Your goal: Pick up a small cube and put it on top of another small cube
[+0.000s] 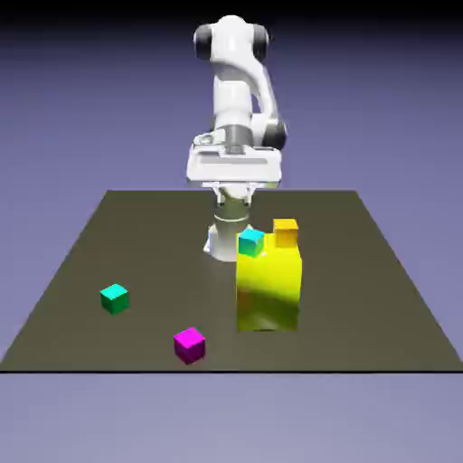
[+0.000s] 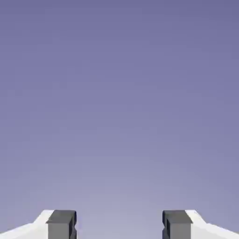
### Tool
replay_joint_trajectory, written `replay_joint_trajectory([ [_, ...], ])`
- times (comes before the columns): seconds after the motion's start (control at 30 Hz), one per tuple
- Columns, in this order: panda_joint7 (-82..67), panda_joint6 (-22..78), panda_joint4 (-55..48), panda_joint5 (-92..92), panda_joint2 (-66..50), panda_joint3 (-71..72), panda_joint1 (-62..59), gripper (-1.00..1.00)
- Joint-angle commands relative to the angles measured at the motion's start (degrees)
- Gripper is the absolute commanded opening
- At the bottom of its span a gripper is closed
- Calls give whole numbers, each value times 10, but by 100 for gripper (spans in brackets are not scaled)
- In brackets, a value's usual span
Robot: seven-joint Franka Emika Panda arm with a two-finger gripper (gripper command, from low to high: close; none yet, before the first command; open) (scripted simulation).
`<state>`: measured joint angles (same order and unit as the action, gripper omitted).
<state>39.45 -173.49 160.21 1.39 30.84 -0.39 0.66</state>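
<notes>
Where cubes show, no writing is legible.

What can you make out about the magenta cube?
The magenta cube is small, plain and solid-looking, with a brighter top face and darker sides. It rests flat on the dark table near the front edge, turned so that a corner points roughly toward the camera. It sits to the exterior view's left of the yellow block, apart from it, and nothing but the table touches it. The hand view doesn't show it.
</notes>
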Motion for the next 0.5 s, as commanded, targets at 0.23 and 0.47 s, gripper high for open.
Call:
replay_joint_trajectory([
  [0.23, -199, 34, -52, 92, -120, -26, -2, 0],
  [0.47, -374, 64, -98, 173, -226, -48, -3, 0],
])
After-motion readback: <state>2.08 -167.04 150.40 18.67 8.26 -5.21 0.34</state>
